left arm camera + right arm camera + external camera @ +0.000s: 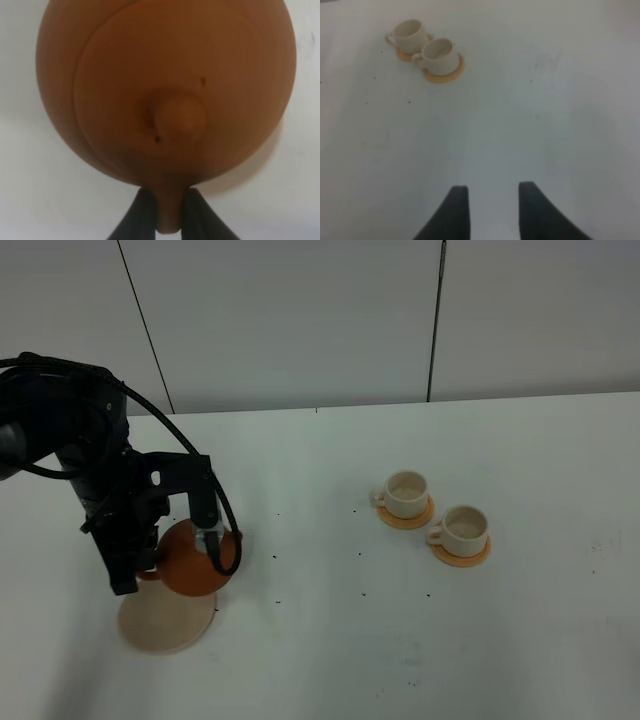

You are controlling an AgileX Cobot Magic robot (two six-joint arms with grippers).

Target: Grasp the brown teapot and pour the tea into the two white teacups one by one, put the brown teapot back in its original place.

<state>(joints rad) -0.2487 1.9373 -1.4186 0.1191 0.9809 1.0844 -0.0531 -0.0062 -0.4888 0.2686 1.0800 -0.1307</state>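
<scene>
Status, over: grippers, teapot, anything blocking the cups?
Left gripper shut on loop handle of squat reddish-brown clay teapot. Right gripper open, empty. Teapot looks raised off round tan coaster. Nothing standing between it and two white teacups.

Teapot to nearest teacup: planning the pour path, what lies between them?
Exterior high view: only bare table with dark specks between brown teapot and the nearer teacup.

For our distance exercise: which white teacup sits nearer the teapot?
The rear teacup, left of its twin in the high view, sits closer to the brown teapot.
</scene>
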